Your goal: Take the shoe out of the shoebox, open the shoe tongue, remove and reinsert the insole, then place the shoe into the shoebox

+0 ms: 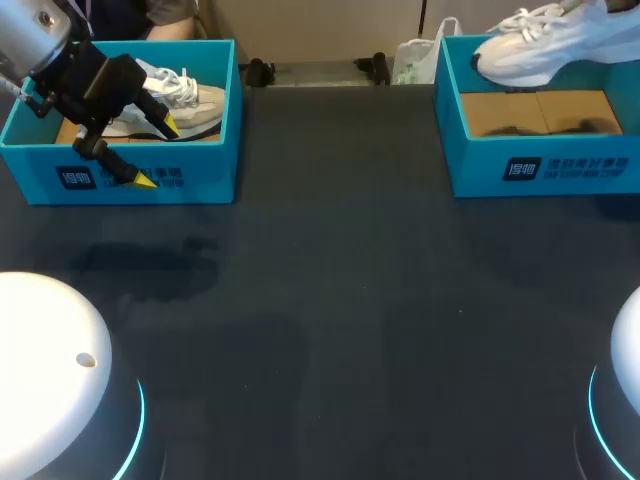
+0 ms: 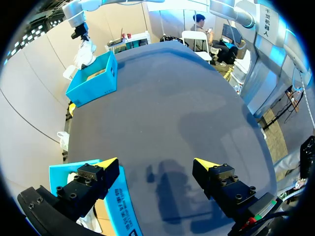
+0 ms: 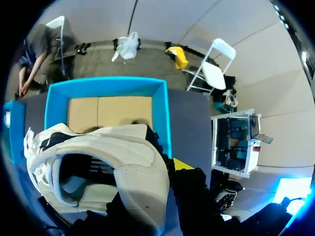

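containers: two teal shoeboxes with open tops, straight walls and dark print on the near wall stand at the far corners of the dark matte table (image 1: 350, 300).

left shoebox (image 1: 215, 150): holds the boxed sneaker (image 1: 195, 100), white with white laces, lying on its sole.

right shoebox (image 1: 480, 165): nothing lies in it. its brown cardboard floor (image 1: 540, 110) is bare and shows a seam between two flat panels.

held sneaker (image 1: 550, 45): white with dark accents, up in the air above the right shoebox and clear of its floor. in the right wrist view it sits right at the right pincer (image 3: 165, 172). the padded heel collar and dark inner opening face the camera, and the upper looks like fine mesh with smooth trim. the pincer is clamped on the heel wall. one yellow tip shows just beside the heel, the other finger is hidden behind the shoe.

left pincer (image 1: 158, 153): spread wide, holding nothing. it hangs over the near wall of the left shoebox, one yellow tip above the boxed sneaker and the other in front of the wall. in the left wrist view the pincer (image 2: 156, 164) straddles the box's near wall, with bare table between the fingers.
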Available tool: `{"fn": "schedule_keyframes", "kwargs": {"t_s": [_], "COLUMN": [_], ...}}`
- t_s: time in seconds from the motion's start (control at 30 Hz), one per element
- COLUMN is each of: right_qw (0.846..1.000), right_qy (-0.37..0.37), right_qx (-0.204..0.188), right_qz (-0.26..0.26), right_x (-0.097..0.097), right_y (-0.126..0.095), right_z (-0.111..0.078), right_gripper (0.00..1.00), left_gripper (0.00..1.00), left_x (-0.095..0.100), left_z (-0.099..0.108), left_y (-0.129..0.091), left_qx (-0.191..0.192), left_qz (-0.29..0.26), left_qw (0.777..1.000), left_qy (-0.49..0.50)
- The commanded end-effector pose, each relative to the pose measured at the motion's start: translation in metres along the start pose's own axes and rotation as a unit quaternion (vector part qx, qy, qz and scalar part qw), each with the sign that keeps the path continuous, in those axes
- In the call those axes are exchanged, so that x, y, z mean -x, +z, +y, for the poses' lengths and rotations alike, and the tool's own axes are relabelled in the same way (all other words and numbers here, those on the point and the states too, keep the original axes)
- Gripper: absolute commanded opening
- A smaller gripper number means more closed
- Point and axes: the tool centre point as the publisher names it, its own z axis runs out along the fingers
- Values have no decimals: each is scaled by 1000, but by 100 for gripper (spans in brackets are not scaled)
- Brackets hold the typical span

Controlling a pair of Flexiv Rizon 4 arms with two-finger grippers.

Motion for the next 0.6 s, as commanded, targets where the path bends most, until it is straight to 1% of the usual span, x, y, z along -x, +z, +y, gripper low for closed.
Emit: {"fn": "schedule_keyframes", "kwargs": {"t_s": [0.03,0.23,0.37,0.4,0.43,0.47,0.53,0.6], "right_qw": [1000,1000,1000,1000,999,999,999,998], "right_qy": [0,3,17,21,25,25,35,56], "right_qx": [5,4,-11,-12,-21,-22,-24,-21], "right_qz": [-1,0,2,-3,-11,-8,-17,-10], "right_x": [0,0,-3,-3,-5,-6,-7,-7], "right_y": [-2,-1,22,24,30,32,37,41], "right_z": [-6,-6,-11,-12,-12,-12,-13,-14], "right_gripper": [0,0,0,0,0,0,0,0], "left_gripper": [100,100,100,100,100,100,100,100], "left_x": [0,0,0,0,0,0,0,0], "left_z": [0,0,0,0,0,0,0,0], "left_y": [0,0,0,0,0,0,0,0], "left_qx": [1,1,1,1,1,1,1,1], "left_qz": [0,0,0,0,0,0,0,0], "left_qw": [1000,1000,1000,1000,1000,1000,1000,1000], "left_qy": [0,0,0,0,0,0,0,0]}}
